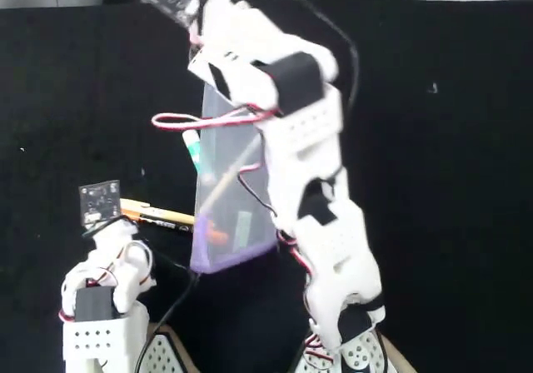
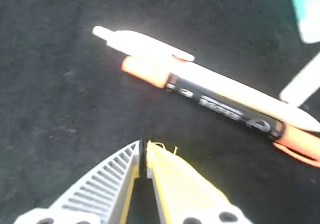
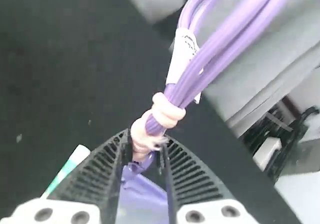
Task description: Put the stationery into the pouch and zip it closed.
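Over the black worktop you have the translucent pouch hanging upright from the right arm, its purple bottom edge low near the worktop and its top up at the right hand. That hand is clamped on the knotted end of the purple cord loop at the pouch's top. Two pens lie side by side just outside the pouch, a white pen and an orange and black pen. Their far ends reach its lower edge, and you cannot tell whether they touch it or slip behind it. The left hand sits low just short of them with its fingers together and nothing in it. My reading is that loading isn't finished. Spread those fingers first, come down across the middle of one barrel rather than both, and take the pens singly, since round barrels lying against each other are likely to roll. Keep the pouch steady and get its mouth facing the left arm before zipping. Beneath it on the worktop, a long white stick lies on a slant, a green-and-white tube sticks out on the pens' side, and a small pale green piece lies near its bottom edge.
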